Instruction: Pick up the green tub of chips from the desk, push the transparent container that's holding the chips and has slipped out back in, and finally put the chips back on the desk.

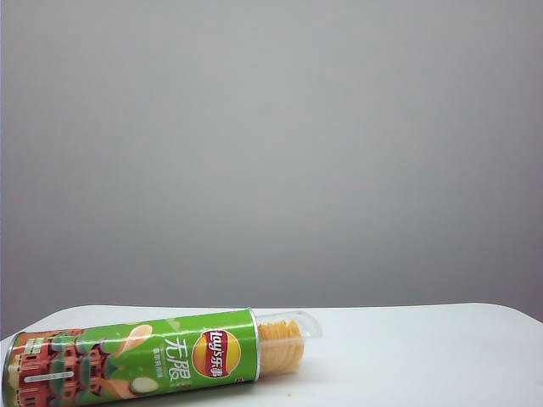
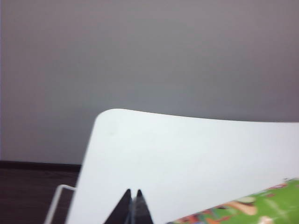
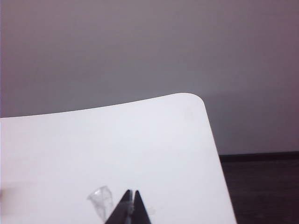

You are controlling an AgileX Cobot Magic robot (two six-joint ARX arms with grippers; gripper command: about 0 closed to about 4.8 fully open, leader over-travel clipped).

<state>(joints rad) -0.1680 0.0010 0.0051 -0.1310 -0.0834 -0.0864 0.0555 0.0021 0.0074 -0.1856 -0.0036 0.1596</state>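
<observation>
Grey wall, white desk. Green tub of chips lies near left, transparent container sticking out right. Left gripper & right gripper pressed together, empty. Next: open wide, grab tub middle, level.

Green tub cut off left; both arms unseen.

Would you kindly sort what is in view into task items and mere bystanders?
Task items: green tub of chips, lying on the desk; transparent container sticking out; chips; left tool and right tool, shut.
Bystanders: white rail.
</observation>
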